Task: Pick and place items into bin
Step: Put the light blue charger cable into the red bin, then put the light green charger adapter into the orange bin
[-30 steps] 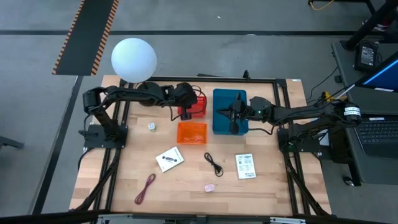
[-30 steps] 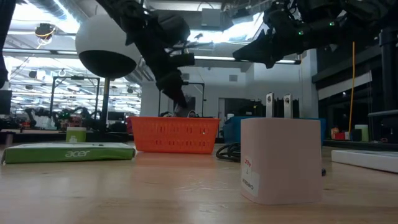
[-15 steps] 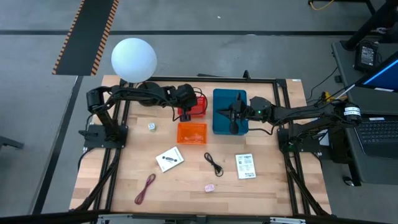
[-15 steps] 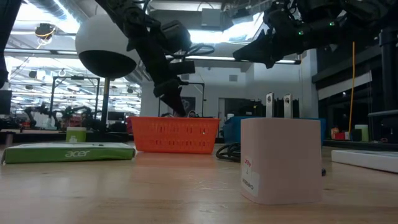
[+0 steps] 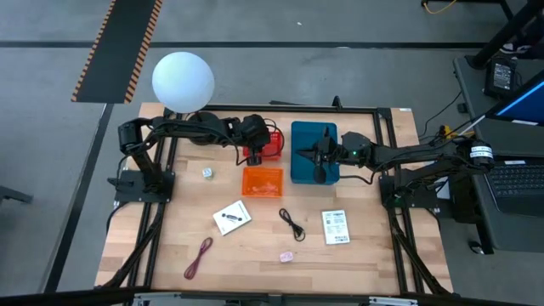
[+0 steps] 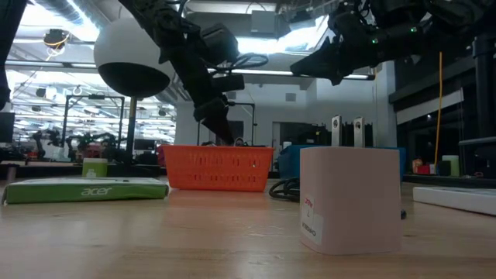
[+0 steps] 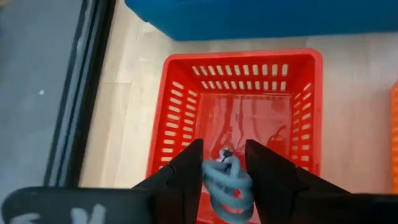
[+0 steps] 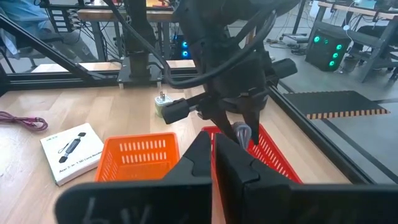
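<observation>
My left gripper (image 7: pixel 222 146) hangs over the red bin (image 7: pixel 242 93), tilted down, its fingers apart. A coiled grey cord (image 7: pixel 227 180) sits between them; it also shows at their tips as a grey bit (image 8: pixel 241 132). My right gripper (image 5: pixel 320 161) waits shut above the blue bin (image 5: pixel 313 140). On the table lie two white packets (image 5: pixel 231 218) (image 5: pixel 336 226), a black cord (image 5: pixel 292 224), a dark-red cord (image 5: pixel 199 257), a pink piece (image 5: pixel 286 255) and a small silvery bit (image 5: pixel 206 172). My left gripper has the grey cord's coil (image 7: pixel 217 177) between its two fingers, which come at it slanting down from above. The coil is over the inside of the red bin. Whether the fingers still touch it, I cannot tell.
An orange bin (image 5: pixel 262 181) stands just in front of the red one. The white globe lamp (image 5: pixel 183 80) stands at the far left corner. In the low view a white box (image 6: pixel 350 198) and a green packet (image 6: pixel 85 190) lie close to the camera.
My left gripper has stayed over the red bin and its fingers have parted. The grey cord remains between them.
</observation>
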You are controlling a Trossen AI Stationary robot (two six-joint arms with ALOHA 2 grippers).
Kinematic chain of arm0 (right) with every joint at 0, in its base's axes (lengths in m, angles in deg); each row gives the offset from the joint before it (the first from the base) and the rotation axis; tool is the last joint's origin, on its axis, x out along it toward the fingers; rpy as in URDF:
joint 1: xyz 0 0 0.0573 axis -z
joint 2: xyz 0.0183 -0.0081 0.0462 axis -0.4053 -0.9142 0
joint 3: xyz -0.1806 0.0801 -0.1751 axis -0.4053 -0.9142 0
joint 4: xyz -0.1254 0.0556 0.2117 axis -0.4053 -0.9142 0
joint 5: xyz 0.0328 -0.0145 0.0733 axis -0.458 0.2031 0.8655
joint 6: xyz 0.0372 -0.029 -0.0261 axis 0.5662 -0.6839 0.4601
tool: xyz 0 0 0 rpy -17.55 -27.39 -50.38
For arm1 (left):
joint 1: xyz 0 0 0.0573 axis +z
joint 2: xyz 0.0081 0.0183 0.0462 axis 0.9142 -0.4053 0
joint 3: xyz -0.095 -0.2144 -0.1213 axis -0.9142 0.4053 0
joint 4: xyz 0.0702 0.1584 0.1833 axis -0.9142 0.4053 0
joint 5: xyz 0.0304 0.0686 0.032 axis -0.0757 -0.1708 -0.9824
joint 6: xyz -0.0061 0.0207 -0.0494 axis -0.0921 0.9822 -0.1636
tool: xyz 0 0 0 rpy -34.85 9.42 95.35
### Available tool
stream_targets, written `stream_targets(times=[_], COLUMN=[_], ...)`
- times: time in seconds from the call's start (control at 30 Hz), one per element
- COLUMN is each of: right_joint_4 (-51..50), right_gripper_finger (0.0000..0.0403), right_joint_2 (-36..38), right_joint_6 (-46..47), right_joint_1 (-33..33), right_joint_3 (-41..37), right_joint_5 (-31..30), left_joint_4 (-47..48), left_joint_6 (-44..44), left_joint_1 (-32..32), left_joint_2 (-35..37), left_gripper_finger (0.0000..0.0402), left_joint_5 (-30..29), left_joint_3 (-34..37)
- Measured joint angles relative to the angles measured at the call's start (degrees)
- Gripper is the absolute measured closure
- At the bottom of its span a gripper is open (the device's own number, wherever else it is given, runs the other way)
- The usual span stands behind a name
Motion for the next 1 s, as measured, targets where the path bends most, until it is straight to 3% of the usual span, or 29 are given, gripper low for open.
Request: stream_targets(times=[0.17,0.3,0.6,0.87,1.0], right_joint_4=[-0.1,-0.1,-0.9,-3.8,-5.9], right_gripper_finger=[0.0398,0.0398,0.0398,0.0398,0.0398], right_joint_2=[0.0,0.0,0.0,0.0,-0.3], right_joint_6=[0.0,0.1,0.2,0.6,0.6], right_joint_1=[0.0,0.0,0.0,0.0,0.0], right_joint_3=[0.0,0.0,0.1,0.1,0.1], right_joint_5=[0.0,0.0,0.0,0.0,0.0], left_joint_4=[-1.7,-3.5,-2.2,7.5,5.2], left_joint_6=[2.3,4.3,4.1,-0.8,-4.7], left_joint_1=[-0.1,-0.1,-0.9,-2.8,-5.1], left_joint_2=[0.8,2.4,9.1,17.7,22.5], left_gripper_finger=[0.0283,0.0287,0.0291,0.0308,0.0326], left_joint_5=[-4.4,-4.6,3.0,7.6,7.7], left_joint_3=[0.0,0.0,0.0,0.2,6.4])
